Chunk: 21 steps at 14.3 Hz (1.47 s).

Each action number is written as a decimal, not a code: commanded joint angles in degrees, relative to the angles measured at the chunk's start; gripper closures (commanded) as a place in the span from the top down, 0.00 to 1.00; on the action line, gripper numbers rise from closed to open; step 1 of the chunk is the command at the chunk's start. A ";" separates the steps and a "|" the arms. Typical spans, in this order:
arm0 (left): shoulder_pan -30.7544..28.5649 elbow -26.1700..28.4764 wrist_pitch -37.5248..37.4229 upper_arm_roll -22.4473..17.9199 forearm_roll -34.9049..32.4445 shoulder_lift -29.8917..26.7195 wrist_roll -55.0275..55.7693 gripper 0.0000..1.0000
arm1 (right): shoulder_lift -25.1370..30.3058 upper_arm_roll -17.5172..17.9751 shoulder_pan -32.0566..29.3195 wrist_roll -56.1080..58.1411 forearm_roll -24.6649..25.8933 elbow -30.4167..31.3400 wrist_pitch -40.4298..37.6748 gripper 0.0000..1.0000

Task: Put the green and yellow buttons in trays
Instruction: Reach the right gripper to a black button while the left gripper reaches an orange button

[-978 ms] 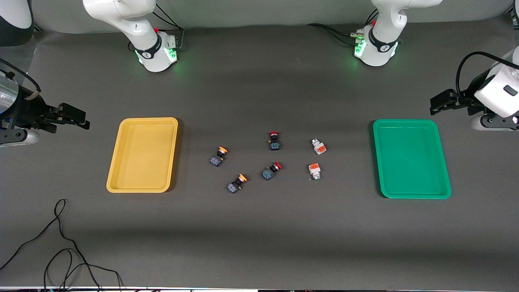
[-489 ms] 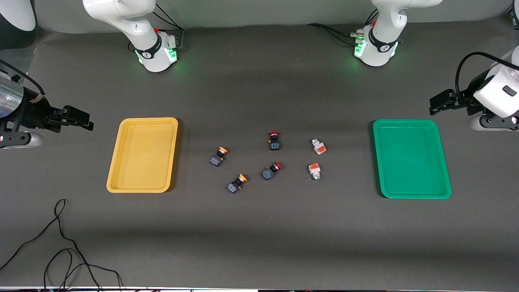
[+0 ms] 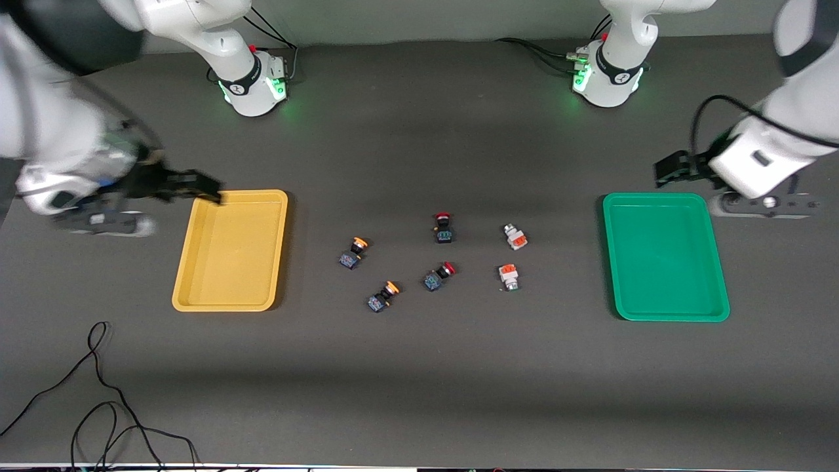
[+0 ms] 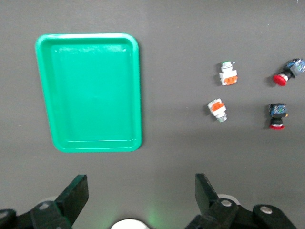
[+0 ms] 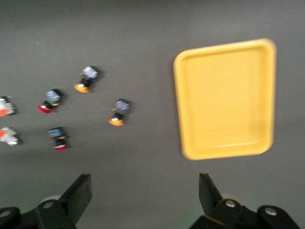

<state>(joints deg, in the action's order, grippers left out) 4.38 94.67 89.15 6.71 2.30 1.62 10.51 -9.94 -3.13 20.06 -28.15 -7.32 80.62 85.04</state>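
We are at the approach: right gripper (image 3: pixel 208 190), released, over the shallow yellow plastic tray (image 3: pixel 231 298); left gripper (image 3: pixel 670 172), released, beside the green tray (image 3: pixel 665 313). Next, reach the orange-capped buttons (image 3: pixel 354 252).

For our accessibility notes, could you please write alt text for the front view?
Six small buttons lie mid-table between an empty yellow tray and an empty green tray: two orange-capped, two red-capped, two white-grey. The right tool, open, hangs over the yellow tray's corner; the left tool, open, is over the table beside the green tray.
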 commanded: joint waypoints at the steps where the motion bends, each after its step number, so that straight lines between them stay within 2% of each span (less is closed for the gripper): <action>1: 0.71 6.12 6.62 5.75 0.33 -1.00 9.59 1.00 | -7.53 -0.56 6.47 -15.91 -2.60 -8.18 -1.54 1.00; 4: 2.90 10.52 14.62 10.68 0.33 1.09 19.17 1.00 | -9.92 -0.56 10.52 -23.87 -5.16 -6.55 -0.22 0.99; 7: 8.35 10.27 19.99 10.69 -0.19 5.49 27.61 1.00 | -10.72 -0.64 12.02 -25.28 -5.25 1.43 2.23 0.99; 9: 9.68 10.36 21.50 10.69 -0.46 8.56 29.13 1.00 | -10.02 -0.65 12.20 -25.28 -5.25 11.09 10.46 0.99; 12: 9.24 11.06 22.73 10.61 -0.90 12.25 28.96 1.00 | -13.08 -0.82 11.94 -25.11 -5.25 19.81 22.50 0.98; 16: 9.33 12.81 29.74 10.34 -1.42 19.28 29.22 1.00 | -21.42 -0.91 11.76 -24.49 -5.25 20.89 29.47 0.98; 21: 9.24 18.17 41.43 9.99 -3.18 25.35 29.57 1.00 | -25.92 -1.17 11.32 -25.10 -5.34 18.09 34.84 0.98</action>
<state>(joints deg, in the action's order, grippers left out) 13.36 110.07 126.28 16.95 0.30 26.21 38.40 -34.59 -4.00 31.34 -51.96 -11.60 101.67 119.36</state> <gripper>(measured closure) 0.000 0.013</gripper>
